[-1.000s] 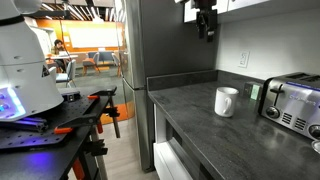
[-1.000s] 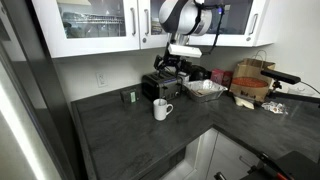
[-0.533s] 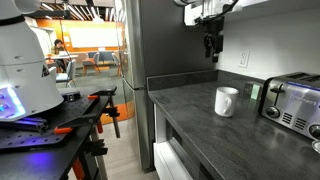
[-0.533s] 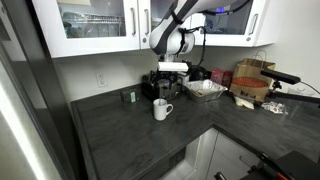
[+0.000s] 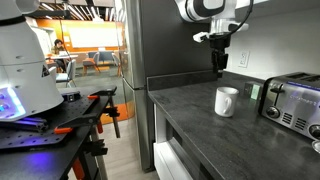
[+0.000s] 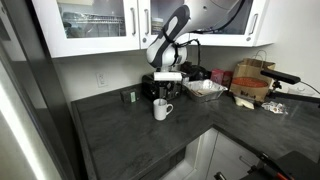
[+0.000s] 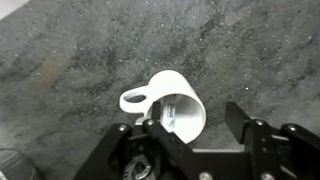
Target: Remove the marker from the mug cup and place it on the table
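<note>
My claw (image 5: 219,64) hangs open above the white mug (image 5: 227,101), apart from its rim in both exterior views. In the wrist view my fingers (image 7: 238,115) stand spread either side of the mug's mouth. The mug stands upright on the dark counter (image 5: 185,115), near the steel toaster (image 5: 290,100).

I can pick out the marker for certain. The white stick with dark lettering just inside the rim on the handle side is it.

The grasp is my main worry. If I descend without heeding where the marker leans, a finger may land on the rim and tip or shove the mug. I might also close on the ceramic wall instead of the thin stick. Even a good pinch could fail: a slim marker may twist or slip out, or drag against the rim and lift the mug with it.
</note>
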`<state>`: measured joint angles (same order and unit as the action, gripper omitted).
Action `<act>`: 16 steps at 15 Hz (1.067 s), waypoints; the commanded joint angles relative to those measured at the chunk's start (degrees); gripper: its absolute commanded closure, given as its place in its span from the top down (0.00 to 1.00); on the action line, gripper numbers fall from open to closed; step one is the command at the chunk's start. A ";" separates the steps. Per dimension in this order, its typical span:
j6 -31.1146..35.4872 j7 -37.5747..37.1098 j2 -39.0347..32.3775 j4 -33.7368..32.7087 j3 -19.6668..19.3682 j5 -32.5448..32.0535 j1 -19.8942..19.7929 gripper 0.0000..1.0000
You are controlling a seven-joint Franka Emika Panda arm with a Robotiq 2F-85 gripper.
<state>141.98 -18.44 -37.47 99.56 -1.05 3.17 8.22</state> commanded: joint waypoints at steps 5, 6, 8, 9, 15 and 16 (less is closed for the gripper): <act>-3.50 -1.20 -8.02 -10.24 -0.49 0.99 -0.49 0.67; -3.76 -1.34 -9.04 -11.53 -0.47 1.40 -0.81 0.67; -4.53 -1.38 -10.75 -13.87 -0.36 2.20 -1.54 0.68; -5.03 -1.28 -11.63 -15.17 -0.25 2.58 -1.95 0.68; -8.32 -0.99 -14.89 -19.98 0.15 3.99 -2.92 0.58; -8.88 -1.06 -15.22 -20.43 0.23 4.06 -2.86 0.56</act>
<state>136.79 -18.46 -51.25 82.24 -1.22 6.18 5.52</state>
